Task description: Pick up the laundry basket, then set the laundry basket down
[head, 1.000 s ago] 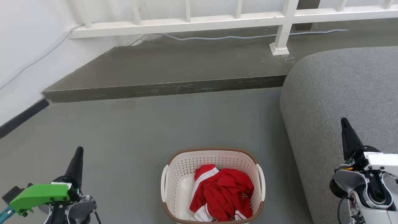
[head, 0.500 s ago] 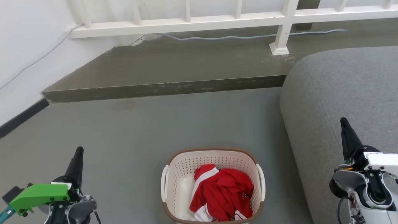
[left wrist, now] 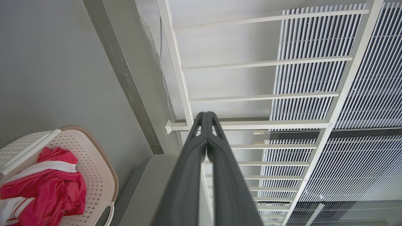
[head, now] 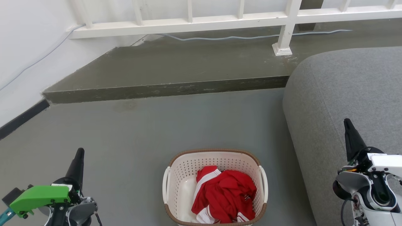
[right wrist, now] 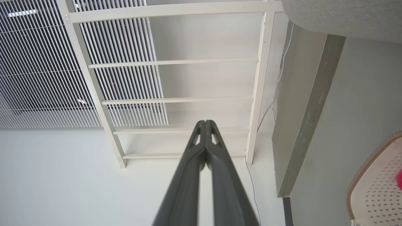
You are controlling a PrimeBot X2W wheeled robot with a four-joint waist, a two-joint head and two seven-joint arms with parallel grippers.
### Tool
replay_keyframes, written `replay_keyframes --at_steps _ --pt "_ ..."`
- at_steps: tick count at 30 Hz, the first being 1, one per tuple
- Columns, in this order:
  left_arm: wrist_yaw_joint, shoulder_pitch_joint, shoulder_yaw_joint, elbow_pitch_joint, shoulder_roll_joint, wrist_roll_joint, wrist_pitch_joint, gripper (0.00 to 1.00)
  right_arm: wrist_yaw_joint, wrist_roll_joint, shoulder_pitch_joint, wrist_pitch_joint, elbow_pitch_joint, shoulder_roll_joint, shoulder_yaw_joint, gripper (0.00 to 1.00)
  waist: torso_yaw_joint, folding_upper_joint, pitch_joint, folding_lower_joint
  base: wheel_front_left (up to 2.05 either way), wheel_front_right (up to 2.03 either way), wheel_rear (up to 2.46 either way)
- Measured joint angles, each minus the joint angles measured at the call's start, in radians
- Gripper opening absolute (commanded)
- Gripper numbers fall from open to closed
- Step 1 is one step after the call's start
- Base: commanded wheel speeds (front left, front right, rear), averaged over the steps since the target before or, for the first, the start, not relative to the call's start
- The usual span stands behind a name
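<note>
Loosely in laundry basket (head: pixel 185 171), red garment (head: pixel 226 194)

Surface: grey floor (head: pixel 150 131), smooth and matte, with a faint brownish mark (head: pixel 125 105) towards 11 o'clock.
Laundry basket (head: pixel 215 151): stands upright on the floor at 6 o'clock, well apart from the step.
Sofa (head: pixel 345 88): grey upholstery, rounded corner, at 3 to 4 o'clock. A strip of bare floor lies between it and the basket.
Raised step (head: pixel 188 66): darker concrete platform across 12 o'clock, front edge scuffed.
On the step: white railing post foot (head: pixel 282 49) at 1 o'clock. A pale cable (head: pixel 235 37) trails along beneath the rail.
Boundary: dark baseboard (head: pixel 22 117) at 9 o'clock, where the floor meets the white wall.
</note>
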Motion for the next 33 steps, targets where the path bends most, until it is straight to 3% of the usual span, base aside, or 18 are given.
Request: replay_keyframes --at_steps 33 --pt "0.000 0.000 0.000 0.000 0.000 0.000 0.000 0.00 0.000 0.000 0.000 0.000 -0.001 0.000 -0.001 0.00 0.000 0.0000 0.000 0.0000 0.00 0.00 0.00"
